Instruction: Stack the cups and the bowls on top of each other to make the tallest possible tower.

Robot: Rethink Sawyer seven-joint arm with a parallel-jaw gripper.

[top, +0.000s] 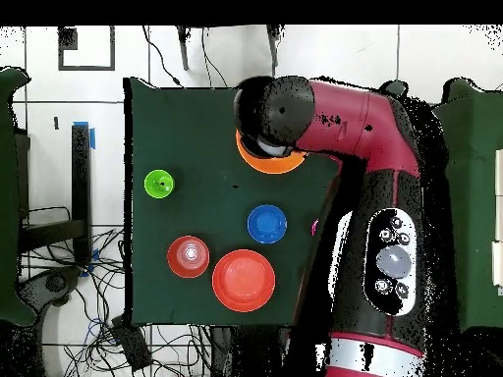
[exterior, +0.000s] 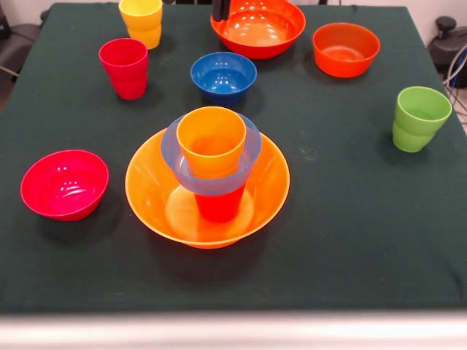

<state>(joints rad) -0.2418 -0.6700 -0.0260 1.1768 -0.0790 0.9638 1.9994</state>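
The tower (exterior: 211, 175) stands at the counter's (exterior: 350, 233) centre: orange bowl (exterior: 149, 189), red cup (exterior: 219, 206), light blue bowl (exterior: 174, 149), orange cup (exterior: 211, 140) on top. Only a dark tip of the hand (exterior: 220, 9) shows at the top edge; I cannot tell whether it is spread.

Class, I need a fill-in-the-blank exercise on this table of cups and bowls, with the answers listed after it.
1. The tower stands in a large ____ bowl.
2. The orange cup on top sits inside the light ____ bowl.
3. The yellow cup stands behind the ____ cup.
4. The cup standing alone at the right is ____.

Answers: orange; blue; crimson; green
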